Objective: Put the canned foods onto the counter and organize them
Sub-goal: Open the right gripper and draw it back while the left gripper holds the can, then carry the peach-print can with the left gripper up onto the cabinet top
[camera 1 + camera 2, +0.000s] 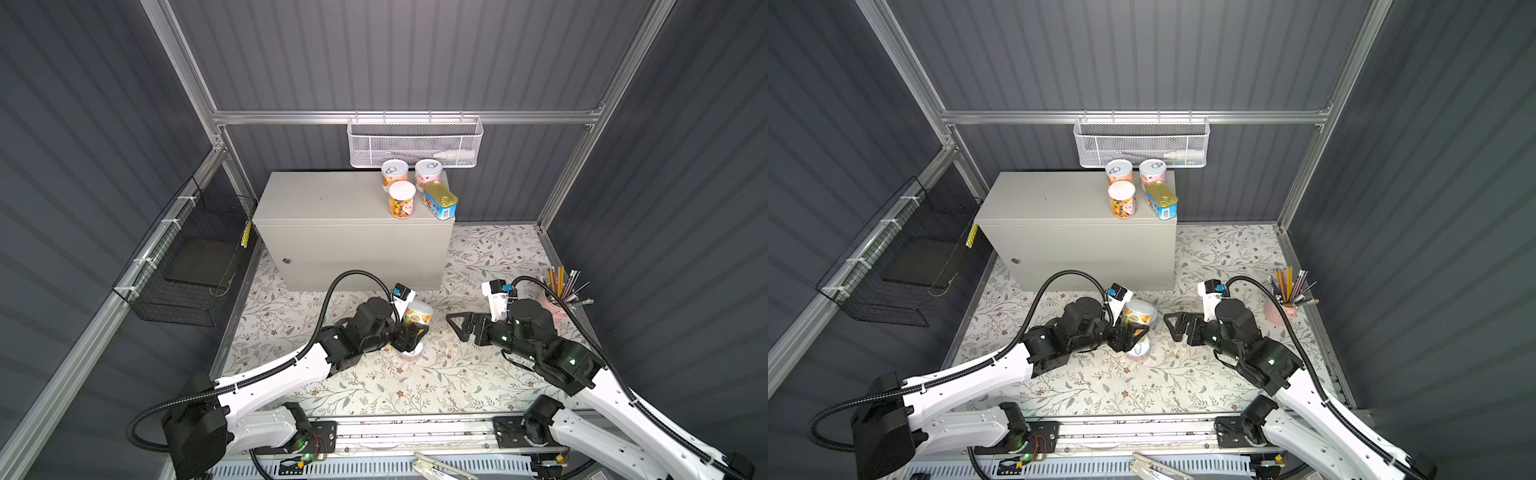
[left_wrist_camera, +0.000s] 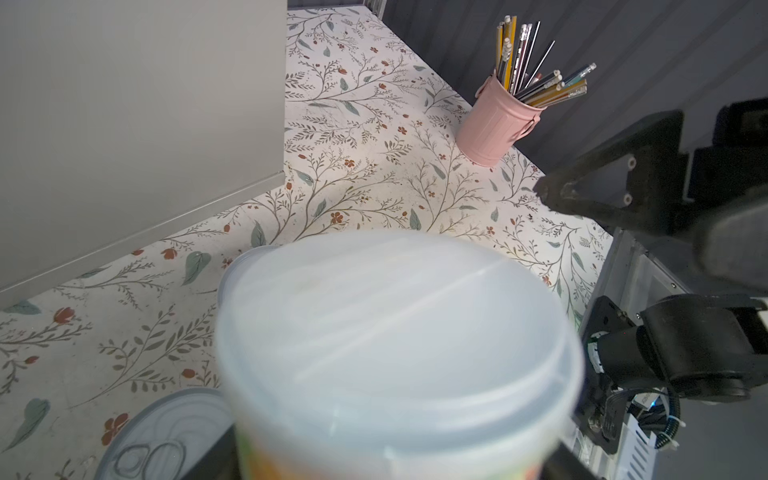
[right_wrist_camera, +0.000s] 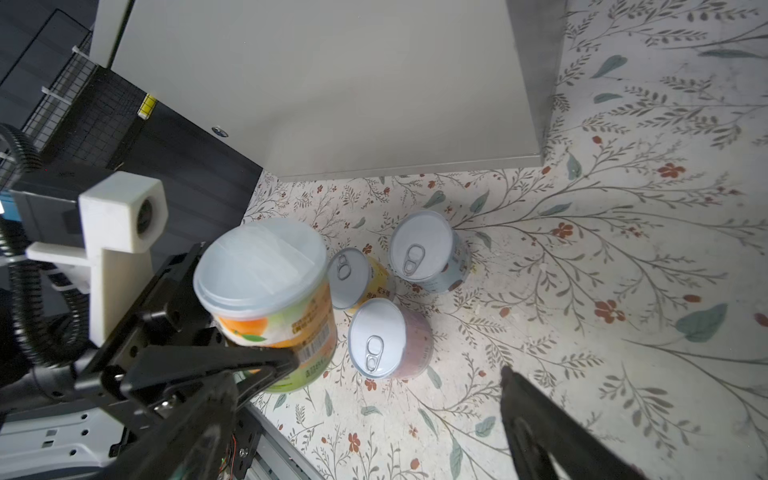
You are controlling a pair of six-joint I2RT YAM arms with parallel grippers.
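Note:
My left gripper point(image 1: 415, 331) point(image 1: 1133, 329) point(image 2: 390, 465) is shut on a white-lidded can with an orange and green label point(image 1: 419, 313) point(image 1: 1140, 312) point(image 3: 266, 286) point(image 2: 395, 332), held above the floral table. Three silver-lidded cans stand under and beside it: yellow point(image 3: 353, 276), pale blue point(image 3: 426, 249) and pink point(image 3: 388, 338). My right gripper point(image 1: 457, 326) point(image 1: 1175, 326) point(image 3: 374, 419) hangs open and empty just right of them. On the right end of the counter point(image 1: 332, 208) point(image 1: 1050, 208) stand three round cans point(image 1: 402, 198) point(image 1: 394, 174) point(image 1: 428, 172) and a blue gold-topped tin point(image 1: 439, 200).
A pink pencil cup point(image 1: 552, 303) point(image 2: 494, 120) stands at the table's right edge, behind my right arm. A white mesh basket point(image 1: 415, 143) hangs on the back rail above the counter. A black wire basket point(image 1: 187, 257) hangs on the left wall.

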